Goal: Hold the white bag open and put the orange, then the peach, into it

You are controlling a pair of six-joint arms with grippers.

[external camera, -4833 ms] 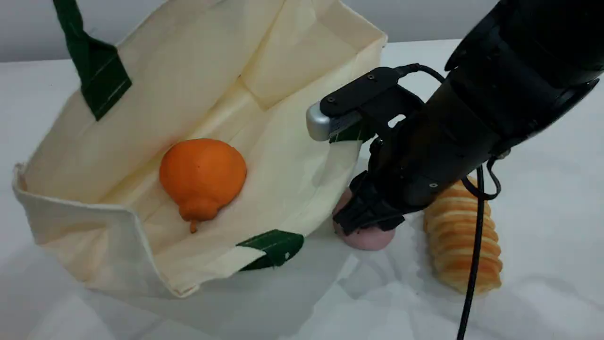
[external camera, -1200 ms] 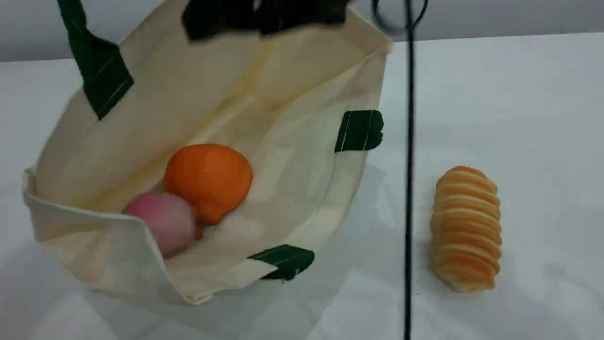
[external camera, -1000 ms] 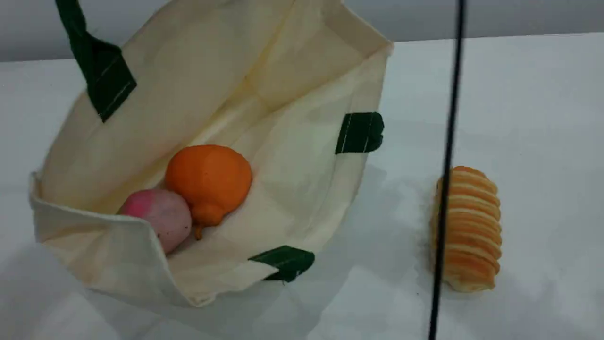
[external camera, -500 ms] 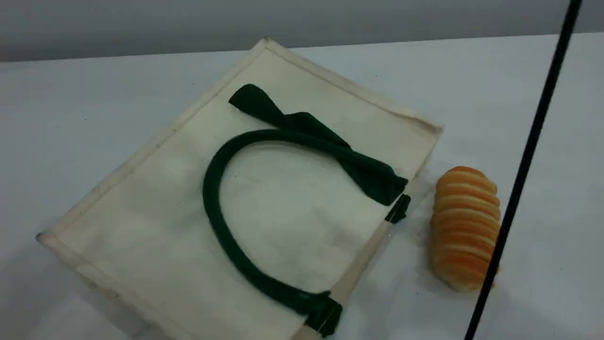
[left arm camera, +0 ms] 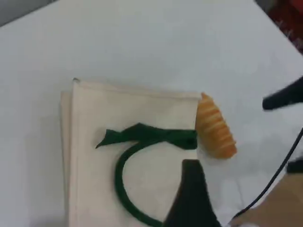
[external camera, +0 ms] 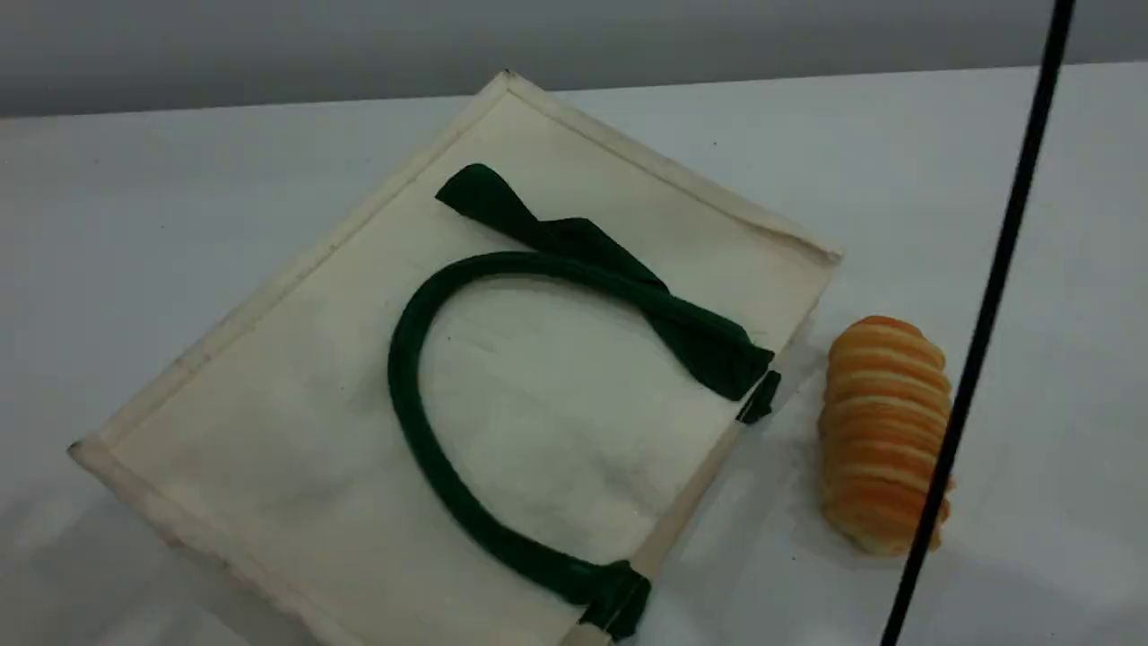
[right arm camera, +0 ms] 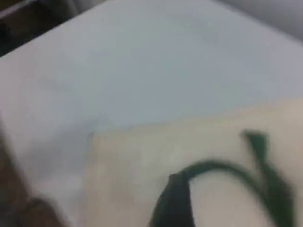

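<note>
The white bag lies flat and closed on the table, its dark green handle looped on top. The orange and the peach are hidden; neither shows in any view. Neither gripper appears in the scene view. The left wrist view looks down from high above the bag, with one dark fingertip at the bottom edge and nothing in it. In the blurred right wrist view a dark fingertip hangs over the bag and its handle, also holding nothing.
A ridged orange-tan bread loaf lies on the table just right of the bag, also seen as the loaf from the left wrist. A black cable hangs down across the right of the scene view.
Earlier the bag stood held open with the orange and peach showing inside. It has since dropped flat and closed over them, handle on top. The cable swung right.
</note>
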